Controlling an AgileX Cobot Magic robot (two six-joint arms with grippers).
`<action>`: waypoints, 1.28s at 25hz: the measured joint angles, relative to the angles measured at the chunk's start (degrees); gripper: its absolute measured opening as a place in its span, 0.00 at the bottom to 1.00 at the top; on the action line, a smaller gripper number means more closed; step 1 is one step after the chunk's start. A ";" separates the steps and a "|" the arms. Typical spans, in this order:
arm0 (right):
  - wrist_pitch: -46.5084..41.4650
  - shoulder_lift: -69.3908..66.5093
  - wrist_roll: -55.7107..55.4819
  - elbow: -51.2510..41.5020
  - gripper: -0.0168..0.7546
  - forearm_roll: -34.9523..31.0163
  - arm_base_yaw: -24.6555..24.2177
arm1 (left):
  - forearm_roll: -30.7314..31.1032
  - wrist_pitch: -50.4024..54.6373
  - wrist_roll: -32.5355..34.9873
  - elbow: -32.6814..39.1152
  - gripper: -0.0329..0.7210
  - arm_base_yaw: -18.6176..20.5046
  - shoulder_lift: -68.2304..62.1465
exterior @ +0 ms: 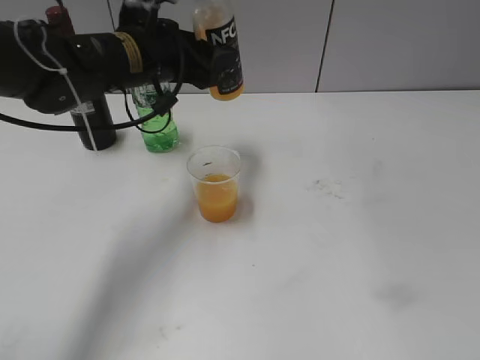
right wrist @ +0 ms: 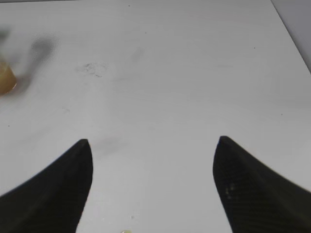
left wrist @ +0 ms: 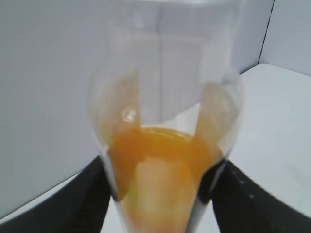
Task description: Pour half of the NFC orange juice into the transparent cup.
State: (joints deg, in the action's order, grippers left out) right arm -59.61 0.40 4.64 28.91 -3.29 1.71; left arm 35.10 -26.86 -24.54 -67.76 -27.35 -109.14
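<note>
My left gripper point(exterior: 201, 66) is shut on the NFC orange juice bottle point(exterior: 223, 52) and holds it roughly upright, well above the table, behind and above the transparent cup point(exterior: 214, 184). The bottle has orange juice left in its lower part. In the left wrist view the bottle point(left wrist: 165, 160) fills the frame between the two black fingers point(left wrist: 160, 194). The cup stands on the white table and holds orange juice to about half its height. Its edge shows at the far left of the right wrist view point(right wrist: 5, 77). My right gripper point(right wrist: 151, 145) is open and empty over bare table.
A green bottle point(exterior: 160, 124) and a dark bottle point(exterior: 94, 124) stand at the back left behind the left arm. The white table point(exterior: 360, 225) has faint smudges to the right of the cup. A grey wall runs along the back.
</note>
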 joint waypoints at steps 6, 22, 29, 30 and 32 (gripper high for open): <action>0.00 0.00 0.00 0.00 0.79 0.00 0.00 | -0.26 0.96 2.29 -3.80 0.67 -0.17 -5.95; 0.00 0.00 0.00 0.00 0.79 0.00 0.00 | -0.32 0.87 2.65 -4.61 0.67 -0.17 -14.49; 0.00 0.00 0.00 0.00 0.79 0.00 0.00 | -0.85 0.50 3.25 -4.61 0.67 -0.17 -16.05; 0.00 0.00 0.00 0.00 0.79 0.00 0.00 | -1.06 0.50 3.34 -4.61 0.67 -0.17 -16.05; 0.00 0.00 0.00 0.00 0.79 0.00 0.00 | -1.87 0.32 3.34 -4.61 0.67 -0.17 -16.05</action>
State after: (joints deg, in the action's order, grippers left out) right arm -59.61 0.40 4.64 28.91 -3.29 1.71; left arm 33.24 -26.54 -21.19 -72.37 -27.53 -125.19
